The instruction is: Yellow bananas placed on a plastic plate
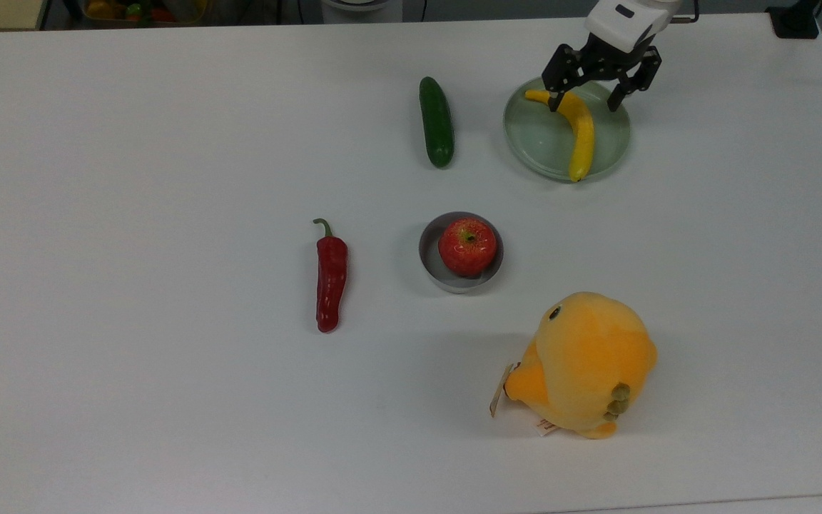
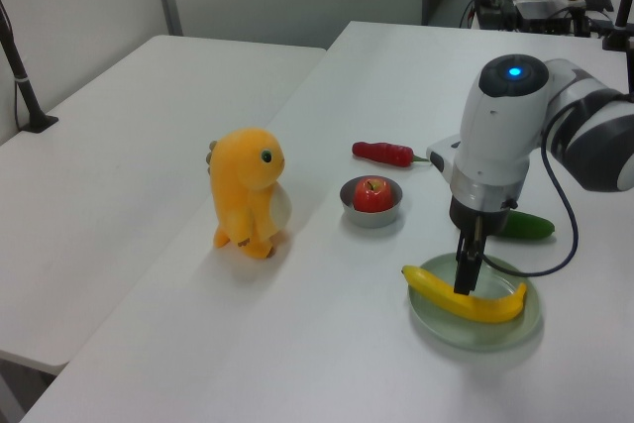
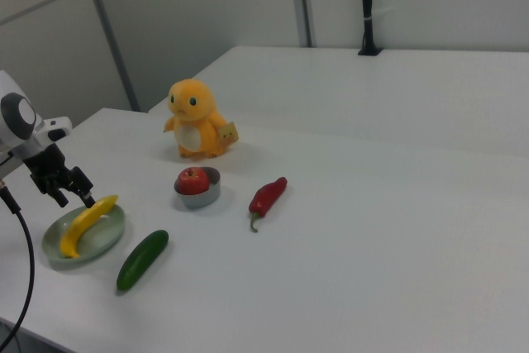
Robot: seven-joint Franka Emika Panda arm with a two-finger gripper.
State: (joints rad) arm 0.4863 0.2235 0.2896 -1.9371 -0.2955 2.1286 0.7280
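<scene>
1 banana (image 1: pixel 581 132) lying on green plate (image 1: pixel 534 143), hand (image 1: pixel 585 98) spread wide just above, holding nothing

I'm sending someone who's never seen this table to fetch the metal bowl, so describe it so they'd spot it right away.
Start at the big orange-yellow plush toy on the white table. In the top view, the metal bowl sits just up and left of it, right of the red chili pepper. It is small, round and grey with a red apple inside, unlike the wider pale green plate holding a banana.
</scene>
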